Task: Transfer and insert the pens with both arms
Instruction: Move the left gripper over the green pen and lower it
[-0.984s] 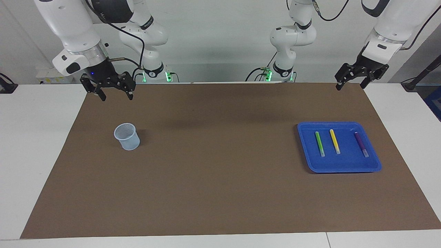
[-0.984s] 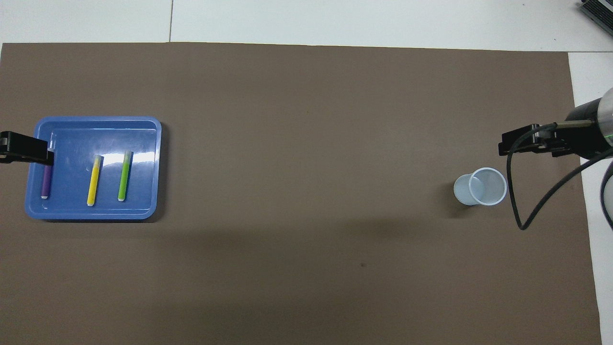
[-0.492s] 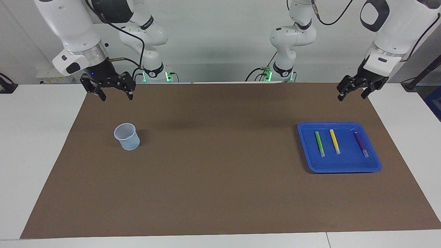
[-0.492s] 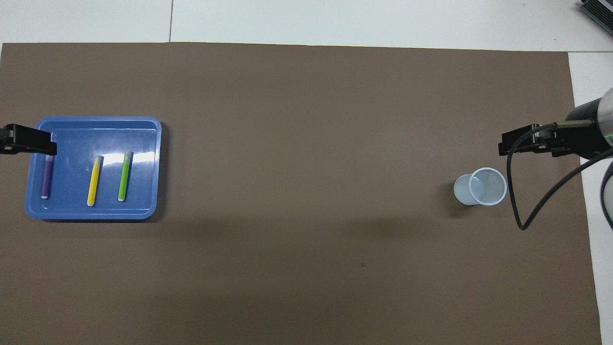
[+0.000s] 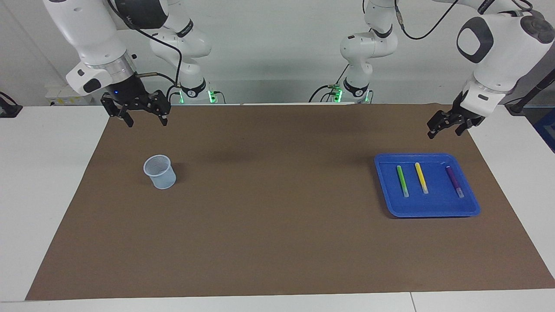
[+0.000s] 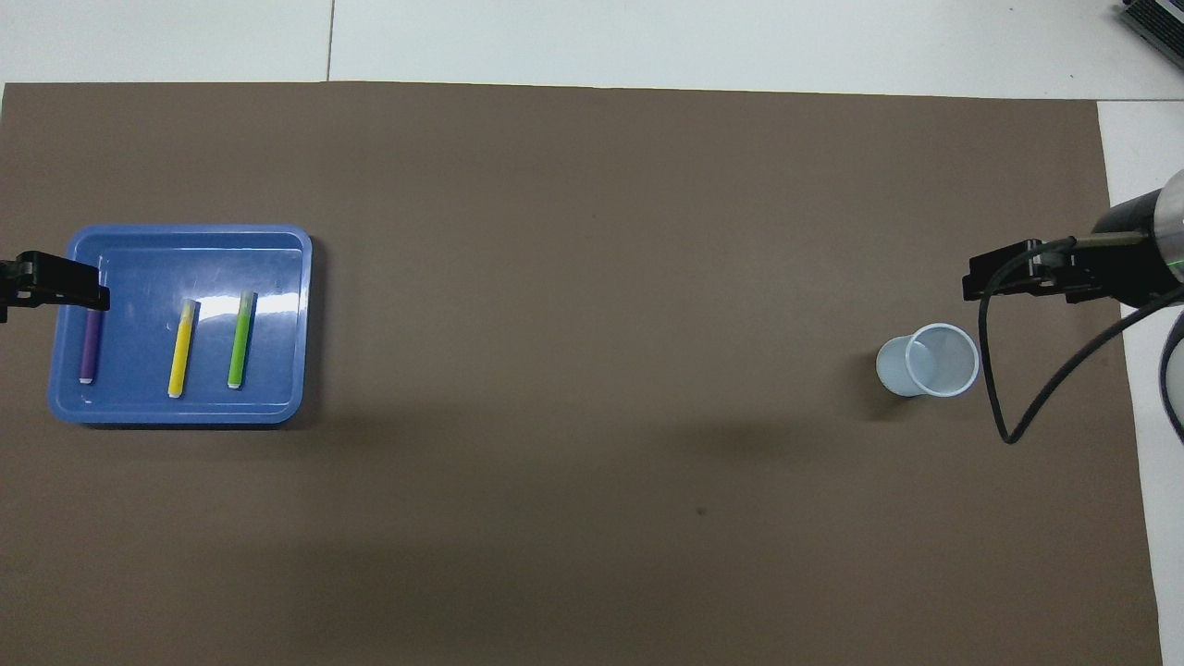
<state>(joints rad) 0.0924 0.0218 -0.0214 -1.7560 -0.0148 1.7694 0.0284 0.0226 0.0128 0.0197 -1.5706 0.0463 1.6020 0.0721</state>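
Green, yellow and purple, the three pens lie side by side in a blue tray [image 5: 427, 211] at the left arm's end of the table. The green pen [image 5: 402, 180] is nearest the table's middle, the yellow pen [image 5: 421, 177] lies beside it, and the purple pen [image 5: 455, 181] sits a little apart toward the tray's outer edge. Each one points roughly toward and away from the robots, its pale end at the end farther from them. None touches another.

The tray rests flat on a brown mat [image 5: 277, 216] that covers most of the white table [image 5: 47, 182]. Well apart from the tray, toward the right arm's end of the mat, stands a pale translucent cup [image 5: 160, 172], upright, its mouth open upward.

The left gripper [image 5: 449, 127] hangs in the air high above the tray, at the purple pen's side; in the overhead view one black finger [image 6: 55, 282] covers the tray's outer rim and the purple pen's top, yet the facing view shows it raised clear of both. Its fingers are spread and hold nothing.

The right gripper [image 5: 145, 120] hovers high over the mat near the cup, clear of it. Its fingers also stand spread apart, with nothing between them.
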